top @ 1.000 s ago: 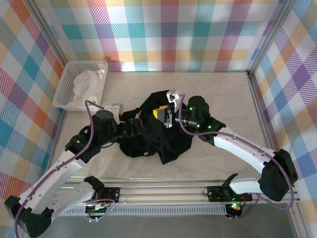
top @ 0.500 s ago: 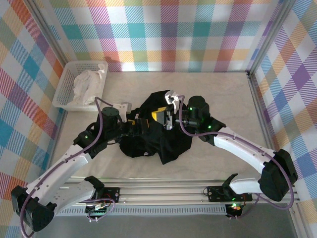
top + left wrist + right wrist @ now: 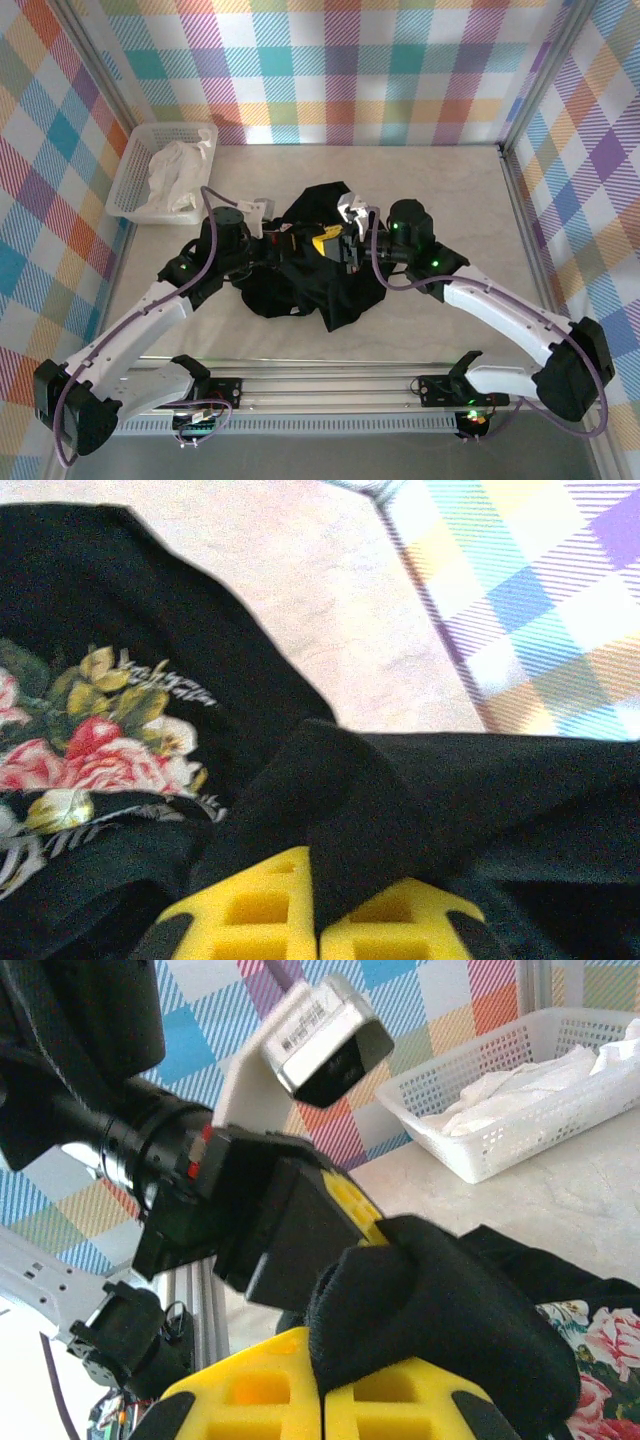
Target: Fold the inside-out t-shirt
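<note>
Two pinches are noted, both on one garment. The left gripper point(image 3: 318, 920) is seen with its yellow pads point(image 3: 250, 910) pressed together on a thick fold of black cloth, nipped right at the tips. The right gripper point(image 3: 320, 1395) is likewise clamped, with a rolled wad of the same fabric trapped between its pads. From overhead the two are found almost nose to nose over the upper middle of the inside-out t-shirt point(image 3: 310, 285). The shirt is heaped in a crumpled mound at the centre of the table point(image 3: 450, 190), well apart from the white basket point(image 3: 128, 190) and the white cloth point(image 3: 172, 170) in it at the far left corner.

Step judged: the heap is gripped so that it can be opened out before any fold is laid. This would be done best if the pinches were drawn apart slowly and level, so that one layer is tensioned and not a bunch. Room should be given to the wrists, since a knock seems likely at this spacing.

Writing: none can be read. A rose print point(image 3: 85, 745) is shown, with pale script-like strokes beside it, too blurred to make out. Small print on the grey camera module point(image 3: 320, 1035) is illegible.
</note>
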